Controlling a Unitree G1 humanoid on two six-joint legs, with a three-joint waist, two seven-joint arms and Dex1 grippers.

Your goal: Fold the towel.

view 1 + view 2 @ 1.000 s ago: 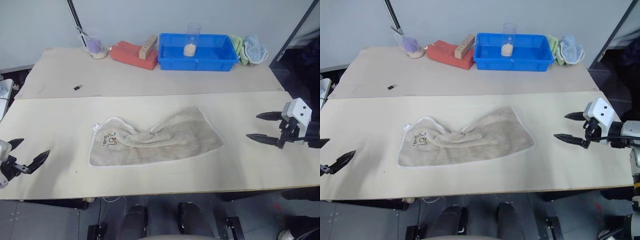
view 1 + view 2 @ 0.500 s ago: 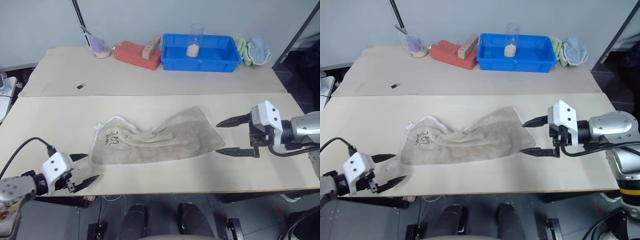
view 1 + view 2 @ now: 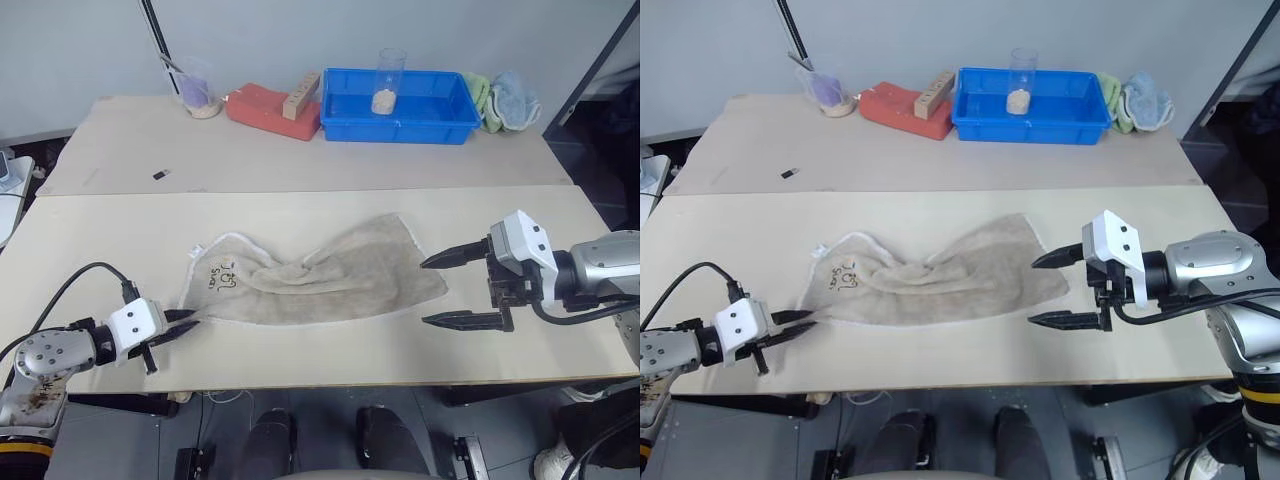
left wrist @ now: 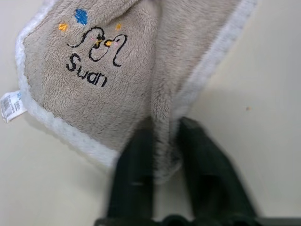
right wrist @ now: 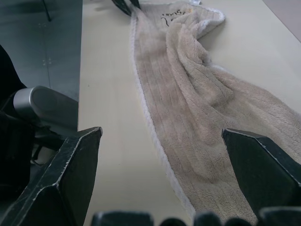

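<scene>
Both arms have closed in on the towel (image 3: 310, 275) since a second ago, when they hung out past its two ends; the towel itself lies where it lay, bunched and twisted across the middle of the table (image 3: 100, 230). From the left eye view, the left gripper (image 3: 188, 320) now sits at the towel's near corner on the logo end, its fingers drawn together on the white trim, while the right gripper (image 3: 440, 290) stands just off the opposite end with its jaws spread wide, one finger above the trim line and one below, not yet touching cloth. The right eye view gives the same layout. The left wrist view adds what the head cameras cannot resolve: a fold of beige pile and white edging runs between the two black fingers (image 4: 136, 174), so the pinch is on the towel, beside the printed logo (image 4: 94, 56). The right wrist view looks down the cloth's length and shows the ridge of the twist, with that gripper's open fingers (image 5: 70, 174) flanking the near end. To do this step well, the right gripper should, I judge, bite the matching near corner on the trim before either arm lifts, then both pull apart to flatten the twist before folding.
</scene>
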